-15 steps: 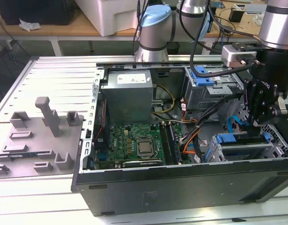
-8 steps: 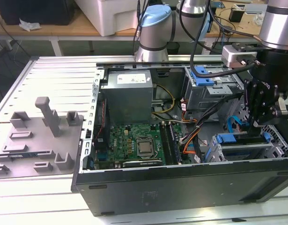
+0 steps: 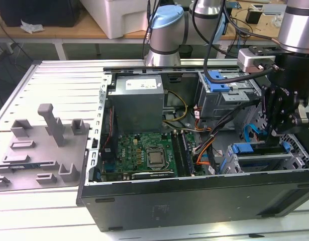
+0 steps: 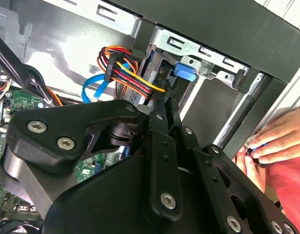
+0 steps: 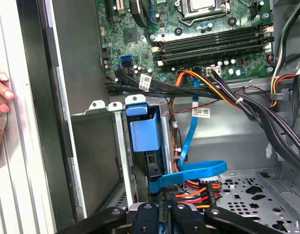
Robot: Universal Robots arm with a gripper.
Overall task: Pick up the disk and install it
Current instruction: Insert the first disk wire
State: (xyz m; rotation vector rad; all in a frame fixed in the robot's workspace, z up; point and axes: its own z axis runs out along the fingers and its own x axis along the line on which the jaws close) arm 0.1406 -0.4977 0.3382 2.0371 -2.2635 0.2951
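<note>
While my claw [image 3: 273, 131] hangs low over the drive cage [image 3: 254, 160], in the near corner of the computer case [image 3: 184, 198] at the exterior view's right, it is clenched, tips drawn together, with nothing that I can see between them; the disk [image 5: 145, 134] stands on edge inside that cage, its blue carrier filling the slot and its blue tab up at the cage's rim; my claw is just beside it, by the bundle of red, orange and yellow wires [image 5: 198, 192] and the looped blue cable [image 5: 193, 170], though whether I touch the carrier I cannot tell; a person's hand [image 4: 274, 141] rests at the case's outer wall beyond the cage. I judge the disk heavy for its bulk, stiff, smooth-sided and unkind to knocks; the plastic carrier will likely flex; so the hold belongs across the carrier's long rails, clear of the plug end.
</note>
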